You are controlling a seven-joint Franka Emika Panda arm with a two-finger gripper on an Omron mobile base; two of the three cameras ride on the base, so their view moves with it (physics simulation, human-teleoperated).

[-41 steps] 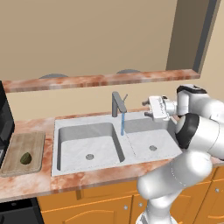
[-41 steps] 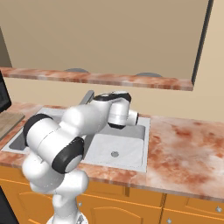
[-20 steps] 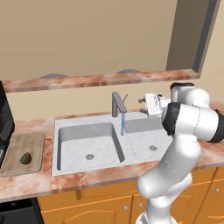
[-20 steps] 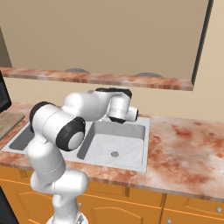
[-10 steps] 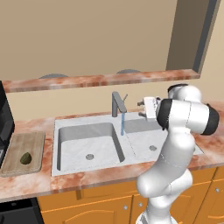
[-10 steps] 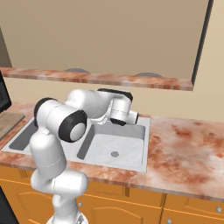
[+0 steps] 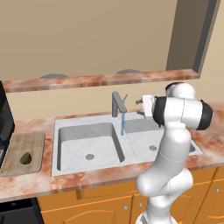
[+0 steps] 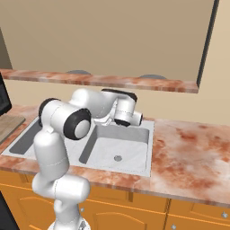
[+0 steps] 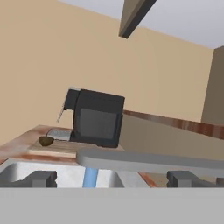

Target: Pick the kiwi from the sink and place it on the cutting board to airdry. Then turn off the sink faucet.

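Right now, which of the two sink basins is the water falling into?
Neither one clearly; it comes down on the divider between the two. The blue stream from the faucet drops just outside the left basin's right edge; the right basin gets none.

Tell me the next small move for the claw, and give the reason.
Probably ease the open claw left to the sink faucet's thin lever and push it off. The kiwi already lies on the cutting board, yet blue water runs from the spout into the sink. The hand view shows the faucet bar crossing just ahead of the fingertips.
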